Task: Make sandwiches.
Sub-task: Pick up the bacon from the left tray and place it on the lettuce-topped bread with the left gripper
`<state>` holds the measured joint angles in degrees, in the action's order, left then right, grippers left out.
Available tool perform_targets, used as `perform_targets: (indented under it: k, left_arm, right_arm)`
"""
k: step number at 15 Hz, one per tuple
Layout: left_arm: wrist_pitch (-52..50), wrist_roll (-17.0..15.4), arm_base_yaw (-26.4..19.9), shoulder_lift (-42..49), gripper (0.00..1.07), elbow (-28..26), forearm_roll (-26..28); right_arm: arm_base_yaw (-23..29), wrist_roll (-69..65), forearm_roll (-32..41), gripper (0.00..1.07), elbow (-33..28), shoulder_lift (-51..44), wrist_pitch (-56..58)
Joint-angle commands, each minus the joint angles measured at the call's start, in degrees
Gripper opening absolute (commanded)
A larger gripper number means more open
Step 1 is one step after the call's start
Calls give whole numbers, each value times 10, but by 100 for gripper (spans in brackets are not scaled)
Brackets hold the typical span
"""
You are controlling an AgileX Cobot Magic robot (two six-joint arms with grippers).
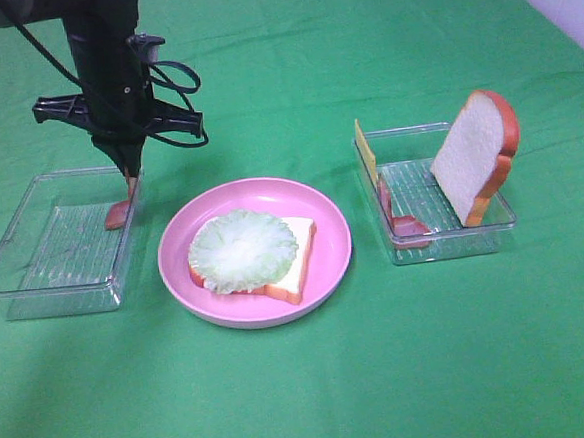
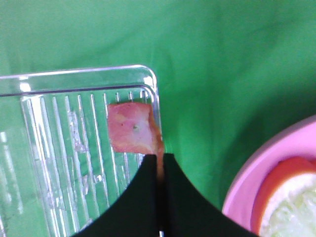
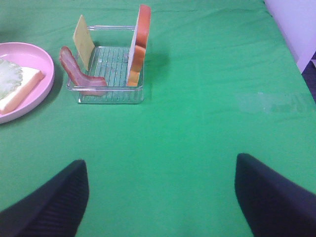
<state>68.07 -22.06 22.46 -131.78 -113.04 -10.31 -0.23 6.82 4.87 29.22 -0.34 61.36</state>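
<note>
My left gripper (image 1: 129, 176) reaches down into the right end of the left clear tray (image 1: 53, 246). It is shut on the top edge of a pink bacon strip (image 1: 120, 211), which the left wrist view shows as bacon (image 2: 130, 129) hanging from the closed fingertips (image 2: 148, 170) against the tray's corner. On the pink plate (image 1: 341, 238) lies a bread slice (image 1: 301, 268) with a pale green lettuce leaf (image 1: 242, 248) on top. My right gripper (image 3: 160, 197) is open over bare green cloth, holding nothing.
The right clear tray (image 1: 444, 246) holds an upright bread slice (image 1: 476, 156), a yellow cheese slice (image 1: 366, 152) leaning on its left wall, and a bacon strip (image 1: 405, 223). The right wrist view shows the same tray (image 3: 111, 96) far ahead. Green cloth covers the table.
</note>
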Motion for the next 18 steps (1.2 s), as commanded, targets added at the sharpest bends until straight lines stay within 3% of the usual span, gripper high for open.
perform_targets:
  k: [1, 5, 7, 8, 15, 18]
  left_arm:
    - [56, 28, -1, 7, 0, -58, 24]
    - [55, 68, -1, 54, 0, -78, 157]
    - [55, 118, 9, 73, 0, -78, 268]
    - [55, 133, 20, 73, 0, -78, 298]
    - [56, 144, 111, 46, 0, -76, 306]
    - [56, 112, 124, 32, 0, -56, 265]
  right_arm:
    - [-1, 8, -1, 77, -3, -8, -6]
    - [-1, 8, -1, 77, -3, -8, -6]
    - [-1, 8, -1, 77, -3, -8, -6]
    - [-1, 8, -1, 77, -3, -8, -6]
    - [-1, 8, -1, 77, -3, -8, -6]
    - [-1, 8, -1, 77, -3, -8, -6]
